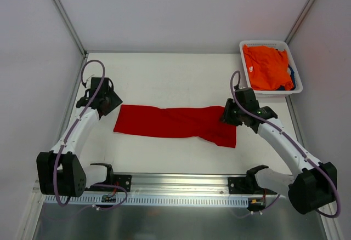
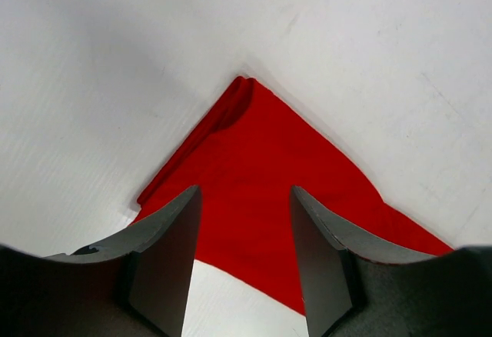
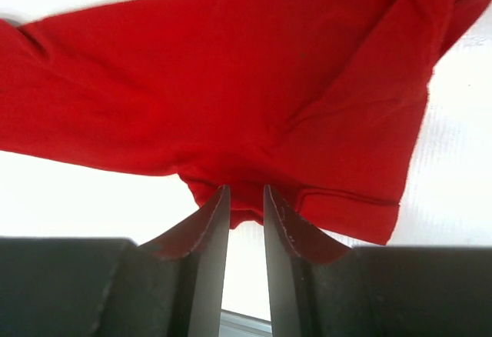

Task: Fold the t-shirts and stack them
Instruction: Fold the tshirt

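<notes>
T-shirt [image 1: 173,122], red, long axis left-right

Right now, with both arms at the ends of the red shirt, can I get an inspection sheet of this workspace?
Surface: white table, lightly scuffed.
Job's things: red t-shirt lying as a long band across the middle; orange t-shirt over a dark blue one in the basket.
Clutter: nothing seen.
Grippers: left gripper open above the red shirt's left end; right gripper narrowly parted, empty above the shirt's right part.
Cables: purple cables loop along both arms.
Surroundings: basket at the far right corner; white walls; metal rail at the near edge.
</notes>
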